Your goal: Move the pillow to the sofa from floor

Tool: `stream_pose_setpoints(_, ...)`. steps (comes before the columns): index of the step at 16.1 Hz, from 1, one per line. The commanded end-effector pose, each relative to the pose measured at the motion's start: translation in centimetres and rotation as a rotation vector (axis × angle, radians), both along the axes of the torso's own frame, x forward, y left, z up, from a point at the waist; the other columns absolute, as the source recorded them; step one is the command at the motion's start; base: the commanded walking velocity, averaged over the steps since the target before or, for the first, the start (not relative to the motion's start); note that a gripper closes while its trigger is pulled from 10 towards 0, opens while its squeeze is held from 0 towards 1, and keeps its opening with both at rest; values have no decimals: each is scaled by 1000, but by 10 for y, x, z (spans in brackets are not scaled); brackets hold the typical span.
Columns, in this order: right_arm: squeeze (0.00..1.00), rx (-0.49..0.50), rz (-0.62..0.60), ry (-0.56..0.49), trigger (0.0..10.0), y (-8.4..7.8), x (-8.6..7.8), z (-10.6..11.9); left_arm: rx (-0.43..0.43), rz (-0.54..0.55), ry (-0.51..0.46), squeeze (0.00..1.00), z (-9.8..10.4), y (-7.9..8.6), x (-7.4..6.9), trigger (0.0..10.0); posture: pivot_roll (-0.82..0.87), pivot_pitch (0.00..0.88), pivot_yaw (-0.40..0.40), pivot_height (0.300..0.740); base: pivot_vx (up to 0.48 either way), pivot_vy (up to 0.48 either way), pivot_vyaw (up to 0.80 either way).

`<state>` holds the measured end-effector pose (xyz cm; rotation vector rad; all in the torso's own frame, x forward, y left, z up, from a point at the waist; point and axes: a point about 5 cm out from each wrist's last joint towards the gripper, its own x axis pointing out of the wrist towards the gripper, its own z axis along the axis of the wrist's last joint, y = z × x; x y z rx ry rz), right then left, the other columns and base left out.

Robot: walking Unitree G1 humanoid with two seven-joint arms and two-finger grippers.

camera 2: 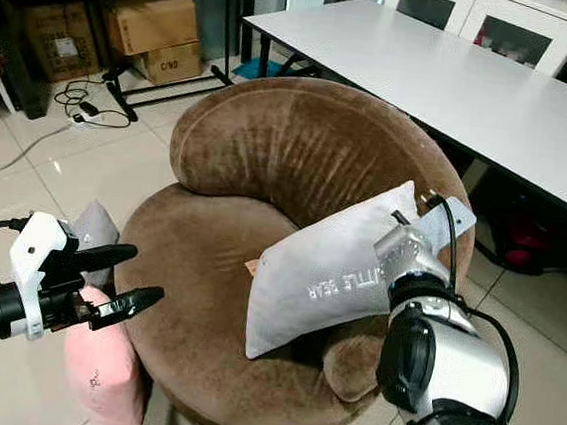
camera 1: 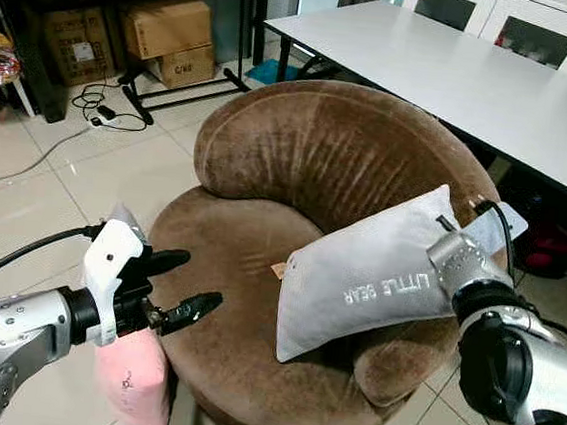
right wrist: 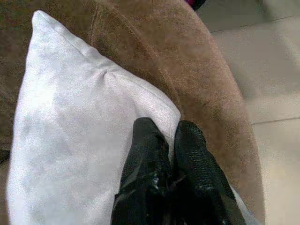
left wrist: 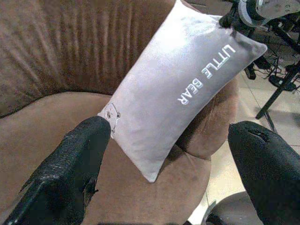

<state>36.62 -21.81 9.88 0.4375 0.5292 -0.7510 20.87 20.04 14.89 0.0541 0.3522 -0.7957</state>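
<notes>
A grey pillow [camera 1: 368, 276] lettered "LITTLE BEAR" leans tilted on the right side of the round brown sofa [camera 1: 230, 248], against its backrest and arm. My right gripper [right wrist: 166, 126] is shut on the middle of the pillow's right edge, above the sofa's right arm. Out at the sofa's front left edge my left gripper [camera 1: 200, 278] is open and holds nothing; it points across the seat toward the grey pillow [left wrist: 178, 79]. A pink pillow [camera 1: 137, 379] stands on the floor just under the left gripper, against the sofa's base.
A long white table [camera 1: 458, 69] runs behind and to the right of the sofa. Cardboard boxes [camera 1: 166, 25] and a black stand sit at the back left, with cables [camera 1: 102, 110] on the tiles. A small grey cushion [camera 2: 96, 227] lies beside the pink pillow.
</notes>
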Motion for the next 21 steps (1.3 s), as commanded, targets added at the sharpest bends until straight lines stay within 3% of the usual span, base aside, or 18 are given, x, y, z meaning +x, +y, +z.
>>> stream_pose_setpoints(1,1000,-47,15,-69,10000,-4,3,7,4,-23,0,0,3,-2,-2,10000,-15,0,-28,740,0,0,0)
stream_pose_setpoints(3,1000,-20,82,-153,10000,0,8,13,5,-25,-2,0,3,-2,-2,10000,-15,0,-27,740,0,0,0)
stream_pose_setpoints(5,1000,-7,57,-225,10000,-4,6,18,9,-21,-7,0,3,-1,-3,10000,-17,0,-26,740,0,0,0)
stream_pose_setpoints(8,1000,13,44,-320,10000,-8,2,28,71,72,-109,0,3,3,6,10000,-25,0,-21,740,0,0,0)
stream_pose_setpoints(9,973,-80,108,-386,10000,-5,-1,37,89,155,-162,0,4,2,12,10000,-30,0,-22,740,0,0,0)
stream_pose_setpoints(10,973,-133,127,-408,10000,-5,-3,40,95,173,-170,0,4,1,13,10000,-30,0,-22,740,0,0,0)
stream_pose_setpoints(11,0,-182,363,-555,10000,12,-15,52,122,332,-252,0,6,-2,21,10000,-28,0,-26,740,0,0,0)
stream_pose_setpoints(12,0,-203,423,-588,10000,17,-19,55,115,374,-271,0,7,-3,23,10000,-28,0,-26,740,0,0,0)
stream_pose_setpoints(13,0,-268,574,-619,10000,32,-32,60,149,509,-313,0,6,2,27,10000,-35,0,-29,740,0,0,0)
stream_pose_setpoints(15,0,-273,736,-628,10000,49,-50,62,198,642,-357,0,4,8,28,10000,-40,0,-30,740,0,0,0)
stream_pose_setpoints(18,0,-283,905,-637,10000,73,-68,63,166,665,-366,0,5,1,24,10000,-38,0,-40,740,0,265,0)
stream_pose_setpoints(21,0,-254,948,-618,10000,82,-76,61,176,683,-371,0,1,-3,21,10000,-27,0,-55,740,0,431,0)
